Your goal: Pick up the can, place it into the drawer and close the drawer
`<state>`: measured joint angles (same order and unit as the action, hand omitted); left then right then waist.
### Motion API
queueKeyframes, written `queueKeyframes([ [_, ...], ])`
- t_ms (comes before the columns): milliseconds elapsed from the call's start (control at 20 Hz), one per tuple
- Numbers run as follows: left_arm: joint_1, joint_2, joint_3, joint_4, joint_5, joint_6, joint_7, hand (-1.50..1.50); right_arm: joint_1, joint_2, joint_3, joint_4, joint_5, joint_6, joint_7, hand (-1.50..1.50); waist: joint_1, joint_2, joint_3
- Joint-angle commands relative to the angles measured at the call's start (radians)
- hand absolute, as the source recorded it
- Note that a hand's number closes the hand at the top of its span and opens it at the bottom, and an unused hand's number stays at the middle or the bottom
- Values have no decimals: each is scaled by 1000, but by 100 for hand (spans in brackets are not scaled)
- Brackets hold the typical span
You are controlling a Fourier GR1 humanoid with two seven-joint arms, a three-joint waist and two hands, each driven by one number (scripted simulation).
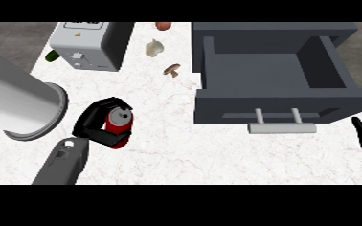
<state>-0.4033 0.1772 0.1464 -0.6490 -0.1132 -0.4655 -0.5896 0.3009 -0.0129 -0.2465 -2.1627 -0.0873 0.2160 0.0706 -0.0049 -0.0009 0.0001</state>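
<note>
Head view: your left robot hand (96, 124) is curled round the upright red can (120, 119), over the table (212, 158), well left of the open drawer (268, 105). Of your right robot hand (357, 130) only a sliver shows; state cannot be told. Can's markings are unreadable.
</note>
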Motion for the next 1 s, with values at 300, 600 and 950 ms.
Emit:
queueKeyframes([
  [300, 63, -49, 54, -232, 114, 66, 172, 150, 33, -1, -32, -15, -32, 36, -10, -150, 6, -4, 1],
  [600, 95, -115, 161, -332, 151, 359, 208, 150, 9, -2, -49, 14, -51, 22, -3, -150, 13, -4, 1],
  [950, 115, -149, 37, -607, 132, 427, 422, 150, 46, 12, -11, -76, -32, 4, 40, -150, 3, -2, 0],
])
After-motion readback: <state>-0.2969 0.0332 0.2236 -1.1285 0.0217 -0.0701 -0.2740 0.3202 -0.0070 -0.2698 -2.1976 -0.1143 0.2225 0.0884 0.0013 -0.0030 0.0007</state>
